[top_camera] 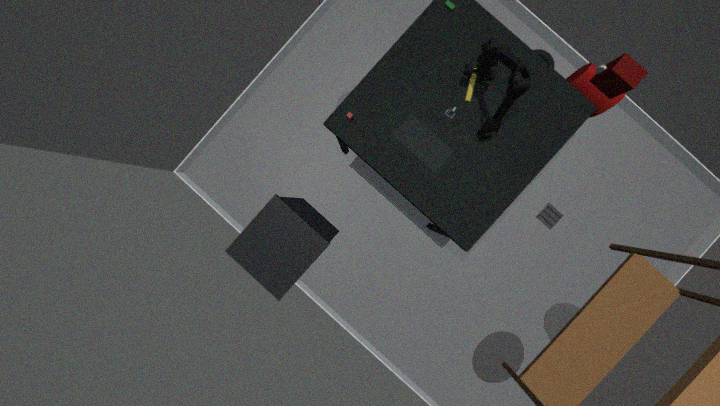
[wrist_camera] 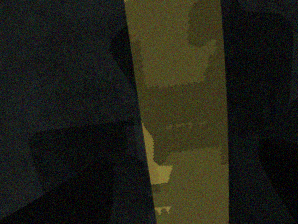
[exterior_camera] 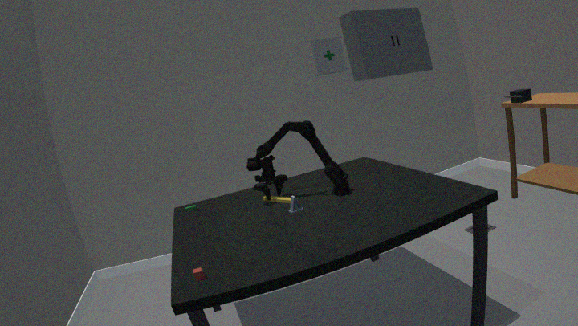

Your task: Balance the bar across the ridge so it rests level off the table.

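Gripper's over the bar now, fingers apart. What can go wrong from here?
1. The gripper is open above one end of the yellow bar, not its middle; an off-centre grasp could let the bar tilt when lifted.
2. The ridge stands close to the bar's other end, so a swinging bar might knock it.
3. The ridge looks narrow; a slightly off-centre placement would likely drop one end onto the table.

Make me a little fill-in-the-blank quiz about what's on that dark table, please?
1. The bar lying on the table is coloured ____.
2. The gripper above the bar has its fingers ____, holding nothing.
3. The small grey ridge stands ____ the bar, not under it.
4. Near the table's front corner sits a small ____ block.

Missing words: yellow; open; beside; red
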Controlling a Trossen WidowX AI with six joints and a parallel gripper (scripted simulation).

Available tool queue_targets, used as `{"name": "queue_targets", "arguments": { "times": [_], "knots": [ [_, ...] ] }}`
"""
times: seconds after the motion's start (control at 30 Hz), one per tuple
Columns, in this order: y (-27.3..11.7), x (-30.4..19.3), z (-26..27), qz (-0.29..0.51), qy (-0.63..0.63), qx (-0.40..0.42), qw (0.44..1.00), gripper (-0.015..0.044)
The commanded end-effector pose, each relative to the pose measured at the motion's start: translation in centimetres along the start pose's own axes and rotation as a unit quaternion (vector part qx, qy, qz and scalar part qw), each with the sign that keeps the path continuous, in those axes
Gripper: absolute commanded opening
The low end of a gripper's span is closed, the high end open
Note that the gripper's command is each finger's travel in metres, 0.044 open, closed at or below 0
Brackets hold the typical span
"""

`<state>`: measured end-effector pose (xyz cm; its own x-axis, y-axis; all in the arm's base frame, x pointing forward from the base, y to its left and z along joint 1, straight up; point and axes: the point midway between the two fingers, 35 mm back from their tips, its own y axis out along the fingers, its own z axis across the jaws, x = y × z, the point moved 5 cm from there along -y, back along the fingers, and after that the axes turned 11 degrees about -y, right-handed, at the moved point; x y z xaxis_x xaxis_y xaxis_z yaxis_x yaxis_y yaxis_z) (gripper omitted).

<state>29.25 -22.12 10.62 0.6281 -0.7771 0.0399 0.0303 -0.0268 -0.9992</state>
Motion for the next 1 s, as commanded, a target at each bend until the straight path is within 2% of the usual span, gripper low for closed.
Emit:
{"name": "queue_targets", "arguments": {
  "times": [0.0,0.5,0.73,0.97],
  "knots": [
    [0.63,-0.15,-0.01,0.006,0.002,0.0,1.0,0.0315],
    [0.63,-0.15,-0.01,0.006,0.002,0.0,1.0,0.0315],
    [0.55,-0.13,-0.03,0.005,0.0,-0.001,1.0,0.0131],
    [0.55,-0.13,-0.03,0.005,0.0,-0.001,1.0,0.0085]
  ]
}}
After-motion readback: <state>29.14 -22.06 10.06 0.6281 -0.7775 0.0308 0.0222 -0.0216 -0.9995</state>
